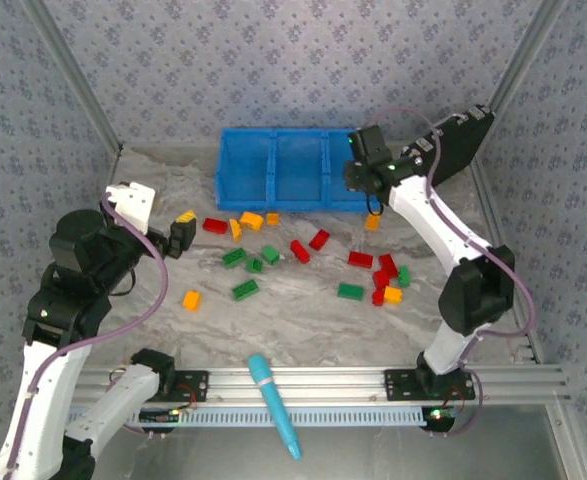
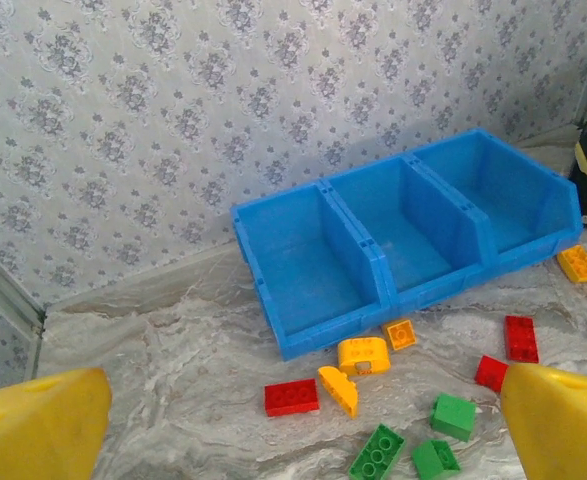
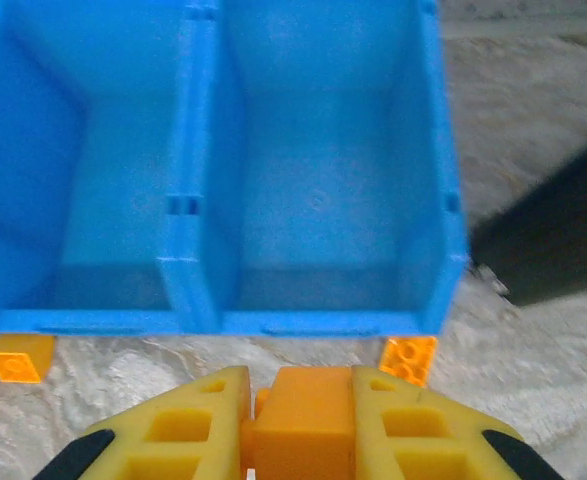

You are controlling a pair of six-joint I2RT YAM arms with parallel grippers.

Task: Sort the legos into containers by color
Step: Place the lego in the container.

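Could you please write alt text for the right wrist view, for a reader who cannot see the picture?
The right gripper holds an orange brick between its yellow jaws, facing a blue bin whose two visible compartments look empty. Two more orange bricks lie on the marbled table at the bin's front edge.

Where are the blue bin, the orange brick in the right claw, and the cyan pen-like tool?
blue bin (image 1: 298, 200): top view, front wall.
orange brick (image 3: 303, 420): right wrist view, middle of its near face.
cyan tool (image 1: 275, 405): top view, middle of its shaft.
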